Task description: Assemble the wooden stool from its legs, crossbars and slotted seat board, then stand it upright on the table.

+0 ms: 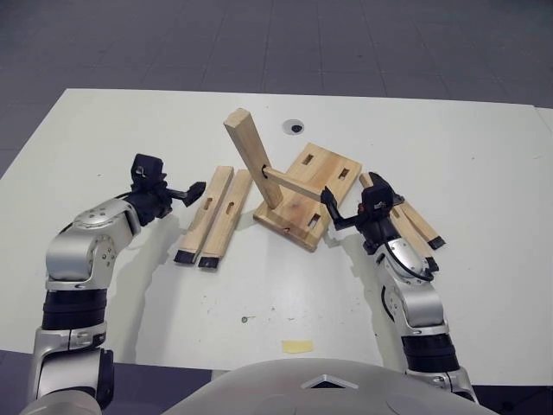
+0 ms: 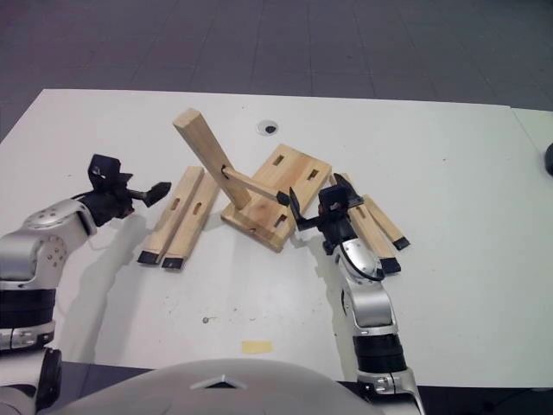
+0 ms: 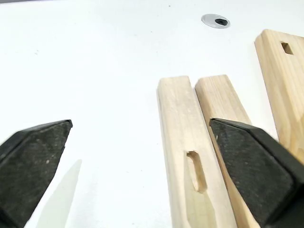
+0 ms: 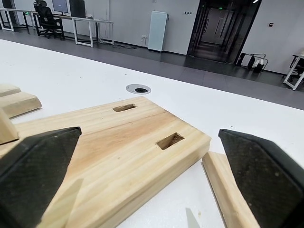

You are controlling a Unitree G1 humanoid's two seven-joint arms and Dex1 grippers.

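The slotted seat board (image 1: 304, 197) lies flat mid-table. One leg (image 1: 251, 154) rises from it, leaning left, with a crossbar (image 1: 294, 185) plugged into its side and pointing right. Two more legs (image 1: 214, 216) lie side by side left of the board, their slots facing up (image 3: 183, 142). My left gripper (image 1: 177, 188) hovers open just left of those two legs, with nothing between its fingers (image 3: 33, 161). My right gripper (image 1: 347, 204) is open at the board's right corner, facing the board (image 4: 118, 142). Further wooden pieces with black ends (image 1: 416, 221) lie under the right wrist.
A round cable hole (image 1: 296, 127) sits in the white table behind the board. A small yellow scrap (image 1: 296, 347) lies near the front edge. Bare tabletop (image 1: 449, 147) stretches to the far right and far left.
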